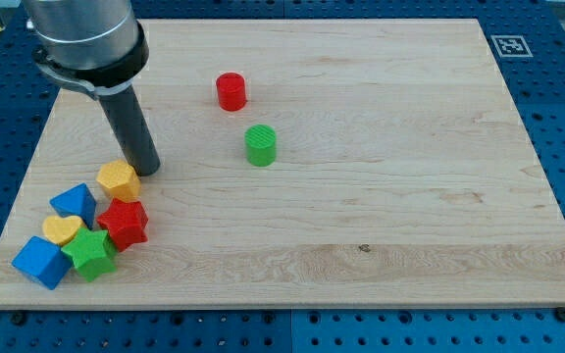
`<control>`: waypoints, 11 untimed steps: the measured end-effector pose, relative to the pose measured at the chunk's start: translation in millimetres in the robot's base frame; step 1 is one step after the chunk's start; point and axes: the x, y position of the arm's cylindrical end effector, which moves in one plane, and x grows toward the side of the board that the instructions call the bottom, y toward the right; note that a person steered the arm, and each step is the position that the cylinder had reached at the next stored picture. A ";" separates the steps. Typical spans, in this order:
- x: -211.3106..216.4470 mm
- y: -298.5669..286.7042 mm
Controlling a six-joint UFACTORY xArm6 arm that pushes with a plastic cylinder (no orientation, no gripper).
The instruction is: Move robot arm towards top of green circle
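The green circle [260, 144] is a short green cylinder standing on the wooden board [361, 196], a little left of centre. A red cylinder [231, 91] stands just above and left of it. My tip [146, 171] rests on the board at the view's left, well to the left of the green circle and slightly lower. It sits right beside the upper right edge of a yellow hexagon block [118, 180].
A cluster of blocks lies at the lower left: a blue block [75, 204], a red star-like block [124, 223], a yellow heart [61, 230], a green star [90, 253] and a blue cube [40, 261]. A fiducial tag [507, 45] sits at the top right corner.
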 end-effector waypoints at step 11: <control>-73.1 144.6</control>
